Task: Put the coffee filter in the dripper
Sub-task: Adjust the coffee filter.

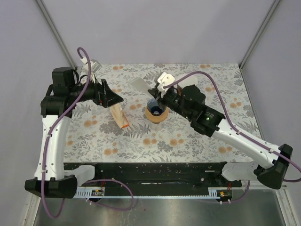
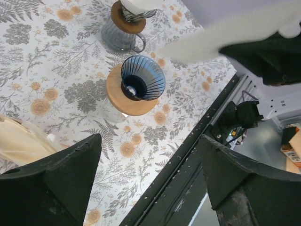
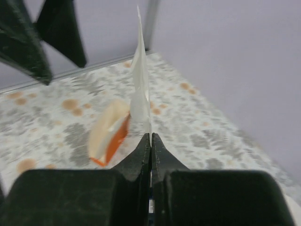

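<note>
Inside clamped right pincer [image 3: 150, 136], coffee filter [image 3: 140, 84]

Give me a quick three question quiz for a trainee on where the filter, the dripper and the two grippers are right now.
1. True or false: the filter sits inside the dripper.
2. Fill in the gap: the jaws of the left gripper stand ____.
3. Pick one. The filter is held by: A, the left gripper; B, the right gripper; C, nothing, as it lies on the table.

Key
1. False: it is up in the air, clear of the dripper.
2. Open.
3. B: its jaws are shut on the filter's edge.
</note>
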You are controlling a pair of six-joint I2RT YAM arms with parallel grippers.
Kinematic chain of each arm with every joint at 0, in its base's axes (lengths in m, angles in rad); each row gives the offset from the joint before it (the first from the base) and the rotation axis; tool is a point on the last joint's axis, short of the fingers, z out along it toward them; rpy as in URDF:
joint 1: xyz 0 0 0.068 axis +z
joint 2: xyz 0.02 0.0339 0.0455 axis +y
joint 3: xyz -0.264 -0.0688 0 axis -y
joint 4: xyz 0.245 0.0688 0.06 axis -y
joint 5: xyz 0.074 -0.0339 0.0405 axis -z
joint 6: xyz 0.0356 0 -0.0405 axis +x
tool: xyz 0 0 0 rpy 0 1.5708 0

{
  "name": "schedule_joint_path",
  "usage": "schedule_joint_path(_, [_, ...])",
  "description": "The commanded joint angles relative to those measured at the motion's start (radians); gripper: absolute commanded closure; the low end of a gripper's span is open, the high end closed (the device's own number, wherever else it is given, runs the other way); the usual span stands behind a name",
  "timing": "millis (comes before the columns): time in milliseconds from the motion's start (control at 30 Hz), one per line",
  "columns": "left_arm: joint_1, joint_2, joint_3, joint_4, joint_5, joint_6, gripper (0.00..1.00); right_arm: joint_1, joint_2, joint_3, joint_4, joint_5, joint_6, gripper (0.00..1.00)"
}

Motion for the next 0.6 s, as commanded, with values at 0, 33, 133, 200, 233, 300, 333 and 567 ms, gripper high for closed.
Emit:
schedule_joint_path(0, [0.005,0.003,0.057,0.113,0.099,-0.155,0.16,0.016,-0.053,-0.084,0.268,0.368,-0.255,1.00])
schedule_joint_path(33, [0.004,0.006,0.064,0.133,0.143,-0.183,0.17,0.016,-0.053,-0.110,0.339,0.383,-0.290,1.00])
schedule_joint_path(133, [-0.021,0.011,0.087,0.190,0.171,-0.272,0.16,0.022,-0.028,-0.163,0.509,0.448,-0.376,1.00])
schedule_joint_path(200, [-0.090,0.008,0.112,0.194,0.089,-0.264,0.16,0.036,0.003,-0.158,0.583,0.498,-0.427,1.00])
schedule_joint_path(233, [-0.125,0.015,0.130,0.175,0.043,-0.244,0.16,0.045,0.022,-0.150,0.618,0.523,-0.451,1.00])
schedule_joint_path(300, [-0.159,0.032,0.153,0.158,-0.046,-0.250,0.14,0.062,0.062,-0.132,0.702,0.587,-0.513,1.00])
schedule_joint_path(333, [-0.158,0.038,0.161,0.162,-0.080,-0.264,0.12,0.071,0.085,-0.123,0.738,0.612,-0.549,1.00])
schedule_joint_path(567, [-0.210,0.089,0.250,0.233,-0.173,-0.345,0.01,0.125,0.202,-0.048,0.803,0.686,-0.668,1.00])
